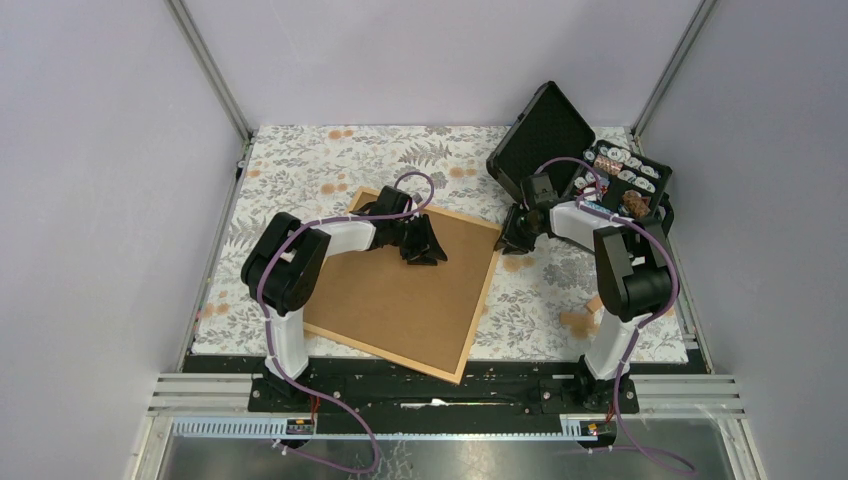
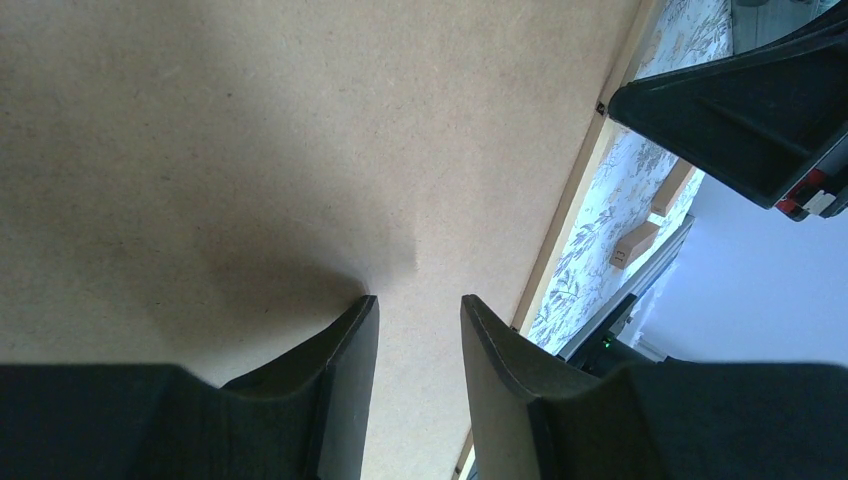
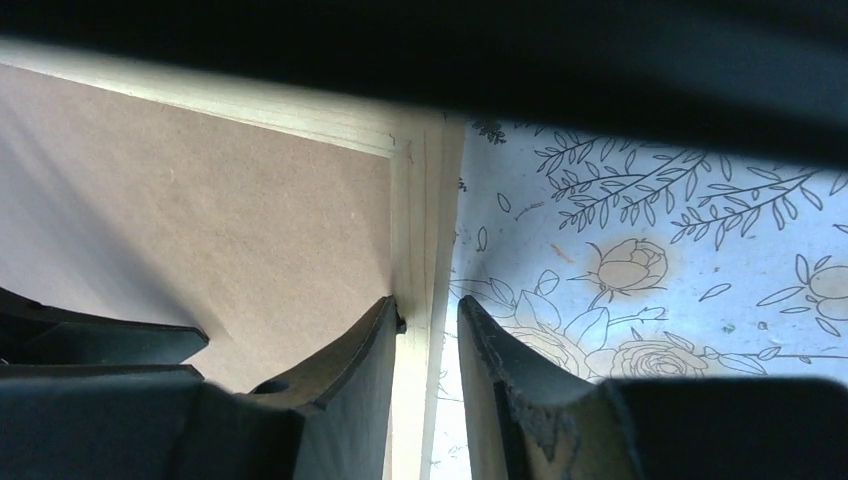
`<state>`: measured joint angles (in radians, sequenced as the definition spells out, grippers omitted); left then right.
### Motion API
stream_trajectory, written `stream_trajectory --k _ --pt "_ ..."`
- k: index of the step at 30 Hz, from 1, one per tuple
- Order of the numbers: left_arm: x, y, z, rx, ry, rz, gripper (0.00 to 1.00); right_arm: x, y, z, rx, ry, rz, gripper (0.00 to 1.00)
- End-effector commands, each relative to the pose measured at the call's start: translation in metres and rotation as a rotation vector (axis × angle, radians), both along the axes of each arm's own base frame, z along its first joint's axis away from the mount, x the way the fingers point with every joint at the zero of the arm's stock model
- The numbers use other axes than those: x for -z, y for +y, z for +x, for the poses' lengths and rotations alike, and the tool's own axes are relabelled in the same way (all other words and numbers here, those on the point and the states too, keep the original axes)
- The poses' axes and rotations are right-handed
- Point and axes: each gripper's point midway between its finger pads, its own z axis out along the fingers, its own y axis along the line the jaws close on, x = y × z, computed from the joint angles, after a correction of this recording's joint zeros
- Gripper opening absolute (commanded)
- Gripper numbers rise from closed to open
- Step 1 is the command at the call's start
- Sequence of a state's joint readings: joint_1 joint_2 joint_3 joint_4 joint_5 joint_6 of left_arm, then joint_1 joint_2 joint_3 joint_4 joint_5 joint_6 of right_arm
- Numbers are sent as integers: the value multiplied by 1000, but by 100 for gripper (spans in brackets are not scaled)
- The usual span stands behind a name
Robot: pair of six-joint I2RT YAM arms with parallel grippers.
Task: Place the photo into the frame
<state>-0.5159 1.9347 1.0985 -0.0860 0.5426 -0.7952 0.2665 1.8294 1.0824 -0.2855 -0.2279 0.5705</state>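
Observation:
The light-wood frame (image 1: pixel 483 298) lies flat on the flowered cloth, turned at an angle, with a plain brown backing board (image 1: pixel 400 300) filling it. The photo is hidden. My left gripper (image 1: pixel 425 250) is over the board's far part. In the left wrist view it (image 2: pixel 420 305) is open, tips at the board (image 2: pixel 250 150), nothing between them. My right gripper (image 1: pixel 515 240) is at the frame's far right corner. In the right wrist view it (image 3: pixel 430 305) is open, its jaws standing on either side of the moulding (image 3: pixel 420 220), the left finger against the inner edge.
An open black hard case (image 1: pixel 545 140) with small parts in its tray (image 1: pixel 625 180) stands at the back right, close behind my right arm. Small wooden blocks (image 1: pixel 580 318) lie on the cloth (image 3: pixel 650 260) right of the frame. The frame's near corner overhangs the cloth's front edge.

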Motion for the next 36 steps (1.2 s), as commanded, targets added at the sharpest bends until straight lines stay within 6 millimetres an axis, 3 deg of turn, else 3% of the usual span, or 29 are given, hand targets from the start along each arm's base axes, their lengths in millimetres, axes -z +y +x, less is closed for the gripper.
stream_trajectory --k 1,8,14,19,21,24,26,29,32,36 --pt "27 12 -10 -14 35 79 41 25 16 -31 -56 76 -58 37" --pt "29 14 -10 -10 38 90 41 39 15 -51 10 102 -152 36" --pt "29 14 -11 -9 39 95 40 57 -4 -52 50 103 -333 37" --pt "26 16 -11 -9 29 100 40 82 -9 -81 80 156 -411 37" --pt "25 16 -11 -7 24 99 40 86 -2 -77 49 162 -398 37" --pt "19 16 -10 9 11 101 40 46 21 -42 -44 78 -337 40" --pt "14 15 -9 17 2 98 41 0 38 -23 -102 -6 -268 44" --pt "10 13 -7 22 -8 89 41 -70 50 -12 -135 -131 -137 60" --pt "11 13 -6 22 -8 89 41 -87 37 -30 -100 -118 -60 63" --pt "10 10 -8 28 -1 73 41 -66 38 -75 -119 -1 33 56"
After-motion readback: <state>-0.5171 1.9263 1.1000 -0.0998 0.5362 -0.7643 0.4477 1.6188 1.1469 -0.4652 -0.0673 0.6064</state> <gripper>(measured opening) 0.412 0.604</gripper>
